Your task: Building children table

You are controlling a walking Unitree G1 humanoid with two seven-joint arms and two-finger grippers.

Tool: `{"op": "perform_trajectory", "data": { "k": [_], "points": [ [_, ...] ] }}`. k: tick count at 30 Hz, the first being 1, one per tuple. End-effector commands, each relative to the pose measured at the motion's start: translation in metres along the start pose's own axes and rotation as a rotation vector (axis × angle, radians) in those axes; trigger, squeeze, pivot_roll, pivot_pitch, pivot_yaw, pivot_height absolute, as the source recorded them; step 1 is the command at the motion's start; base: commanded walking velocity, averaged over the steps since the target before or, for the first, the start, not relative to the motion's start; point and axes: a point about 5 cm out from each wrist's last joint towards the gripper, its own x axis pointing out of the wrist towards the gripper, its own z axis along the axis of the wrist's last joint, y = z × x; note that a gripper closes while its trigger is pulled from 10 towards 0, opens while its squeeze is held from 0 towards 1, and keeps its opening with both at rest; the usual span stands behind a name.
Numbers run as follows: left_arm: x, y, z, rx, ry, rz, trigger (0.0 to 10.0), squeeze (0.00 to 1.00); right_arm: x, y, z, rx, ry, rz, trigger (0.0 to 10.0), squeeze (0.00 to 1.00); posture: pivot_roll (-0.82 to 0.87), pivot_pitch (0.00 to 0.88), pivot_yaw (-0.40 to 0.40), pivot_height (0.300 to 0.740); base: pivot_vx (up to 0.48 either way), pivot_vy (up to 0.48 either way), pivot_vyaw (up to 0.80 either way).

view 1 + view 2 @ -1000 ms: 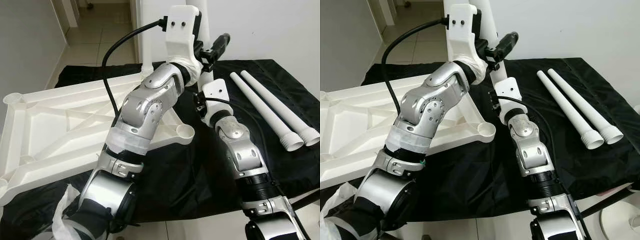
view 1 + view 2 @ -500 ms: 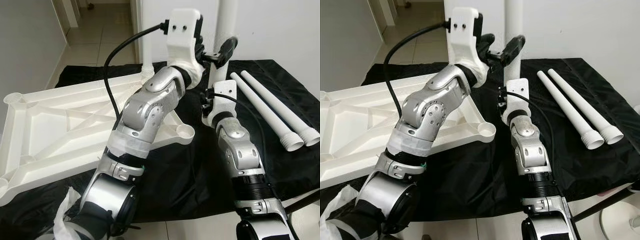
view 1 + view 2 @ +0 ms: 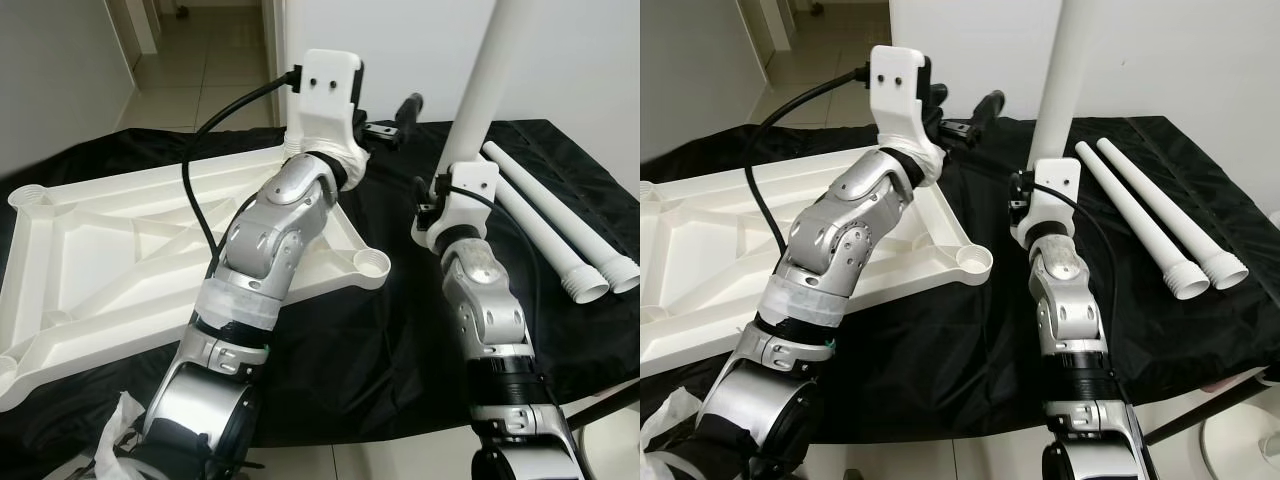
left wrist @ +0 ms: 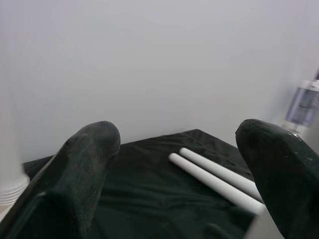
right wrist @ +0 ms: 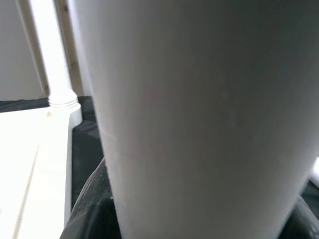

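Note:
The white table top lies upside down on the black cloth, with an open corner socket near the middle. My right gripper is shut on a white table leg, held nearly upright and leaning right at its top. That same leg sits close against the right wrist camera, with dark fingers at its base. My left gripper is raised to the left of that leg, apart from it. It is open with nothing between its fingers. Another leg stands fitted in the far corner.
Two loose white legs lie side by side on the cloth at the right, ribbed ends toward me. A white wall stands close behind the table. Tiled floor runs off at the back left. The cloth's front edge is near my body.
My left gripper has let go of the upright leg and drawn back to the left. The right gripper has moved the leg to the right, and it now leans right.

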Motion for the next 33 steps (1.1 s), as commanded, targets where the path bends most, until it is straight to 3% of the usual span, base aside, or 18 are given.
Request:
{"op": "perform_trajectory", "data": {
  "k": [1, 7, 9, 11, 24, 27, 33],
  "points": [
    [-0.002, 0.006, -0.004, 0.020, 0.006, 0.031, 10.0, 0.00, -0.002, -0.004, 0.005, 0.027, -0.039, -0.023, 10.0, 0.00, -0.07, 0.015, 0.014, 0.740, 0.000, 0.000, 0.00],
    [-0.007, 0.010, -0.011, 0.052, 0.017, 0.023, 10.0, 0.00, -0.004, -0.007, 0.003, 0.035, -0.043, -0.033, 10.0, 0.00, -0.07, 0.013, 0.017, 0.740, 0.000, 0.000, 0.00],
    [-0.015, 0.009, -0.023, 0.123, 0.038, -0.015, 10.0, 0.00, -0.005, -0.008, 0.001, 0.030, -0.048, -0.034, 10.0, 0.00, -0.07, 0.013, 0.017, 0.740, 0.000, 0.000, 0.00],
    [-0.018, 0.008, -0.028, 0.142, 0.048, -0.030, 10.0, 0.00, -0.006, -0.008, 0.001, 0.028, -0.048, -0.034, 10.0, 0.00, -0.07, 0.013, 0.017, 0.740, 0.000, 0.000, 0.00],
    [-0.032, 0.003, -0.055, 0.162, 0.130, -0.091, 10.0, 0.00, -0.006, -0.009, 0.001, 0.024, -0.064, -0.027, 10.0, 0.00, -0.07, 0.016, 0.016, 0.740, 0.000, 0.000, 0.00],
    [-0.041, 0.000, -0.076, 0.179, 0.216, -0.140, 10.0, 0.00, -0.006, -0.010, 0.000, 0.018, -0.064, -0.027, 10.0, 0.00, -0.07, 0.017, 0.016, 0.740, 0.000, 0.000, 0.00],
    [-0.047, -0.002, -0.090, 0.189, 0.287, -0.162, 10.0, 0.00, -0.006, -0.010, 0.000, 0.014, -0.064, -0.025, 10.0, 0.00, -0.07, 0.017, 0.018, 0.740, 0.000, 0.000, 0.00]
  ]
}}
